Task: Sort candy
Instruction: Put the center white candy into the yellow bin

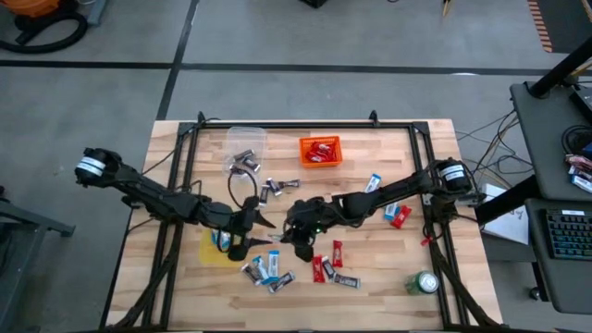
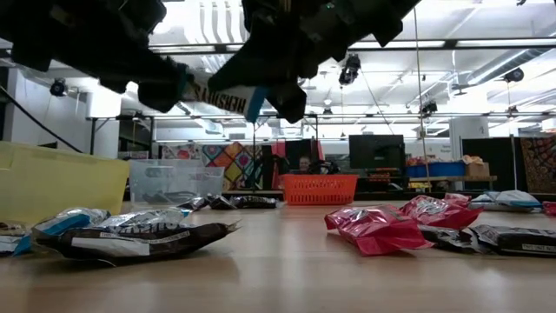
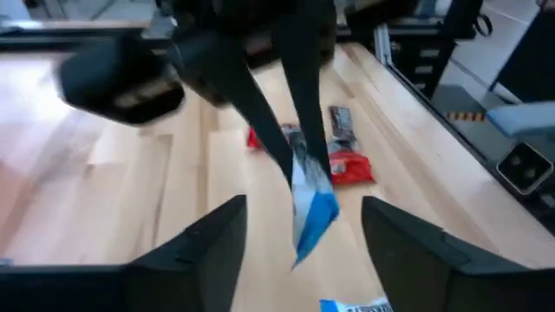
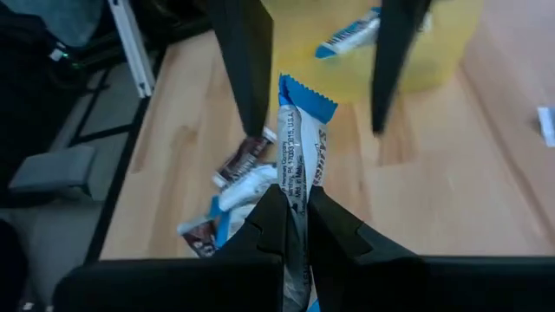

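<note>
A pale wooden surface (image 1: 388, 277) stands in a workshop with a grey floor, framed by dark rails, with candy scattered across it. Above its middle, a blue-and-white mini bar (image 4: 299, 156) hangs in the air between the two arms, held nearly level by one end. The right end effector (image 4: 293, 208) is pinched shut on the wrapper's end, its fingers meeting around the crimped seam. Facing it, the left end effector (image 3: 299, 230) stands wide, its fingers either side of the bar and apart from it, so the bar looks handed across.

The bar seems light and its wrapper thin, crinkly and somewhat slick; it droops a little in the grip. A pinch on the flat sealed end, as now, or across the narrow middle, should hold best.

Just beside the left end effector sits the yellow bin (image 1: 215, 248), with blue-and-white bars (image 4: 347, 35) in it. Farther back are an orange bin (image 1: 320, 151) holding red bars and a clear bin (image 1: 242, 141). Red bars (image 2: 382, 228) and dark brown bars (image 2: 130, 242) lie loose on the near side, and a green can (image 1: 425, 282) stands toward the right corner.
</note>
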Motion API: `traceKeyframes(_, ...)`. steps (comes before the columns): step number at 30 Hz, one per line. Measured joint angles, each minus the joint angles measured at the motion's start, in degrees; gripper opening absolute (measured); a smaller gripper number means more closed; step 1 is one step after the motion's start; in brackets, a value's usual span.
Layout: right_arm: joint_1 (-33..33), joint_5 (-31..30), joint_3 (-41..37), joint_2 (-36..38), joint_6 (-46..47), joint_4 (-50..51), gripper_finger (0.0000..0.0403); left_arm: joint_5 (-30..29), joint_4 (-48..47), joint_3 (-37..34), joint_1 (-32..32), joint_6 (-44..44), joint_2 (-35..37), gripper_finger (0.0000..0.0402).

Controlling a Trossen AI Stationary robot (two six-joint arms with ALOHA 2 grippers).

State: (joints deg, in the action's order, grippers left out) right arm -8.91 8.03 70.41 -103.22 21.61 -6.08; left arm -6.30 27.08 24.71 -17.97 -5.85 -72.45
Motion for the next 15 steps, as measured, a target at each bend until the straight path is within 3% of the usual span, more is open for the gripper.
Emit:
traceKeyframes(4,0.00,0.05,0.01,0.00,-1.29,-1.20,0.0015,-0.08,1.00,-0.07,-0.09,0.00,-2.81,0.0239)
traceKeyframes(7,0.04,-0.04,0.00,-0.02,-1.39,-1.80,0.0017,-0.21,2.14,0.39,-0.09,-0.74,-4.79,0.0232)
traceKeyframes(11,0.02,-0.04,0.00,-0.02,-1.37,-1.43,0.0031,-0.22,2.34,1.95,-0.37,-0.82,-6.37,0.0188)
traceKeyframes(15,0.02,-0.05,0.00,-0.04,-1.25,-1.32,0.0054,-0.23,1.79,2.80,-0.37,-0.85,-6.90,0.0114)
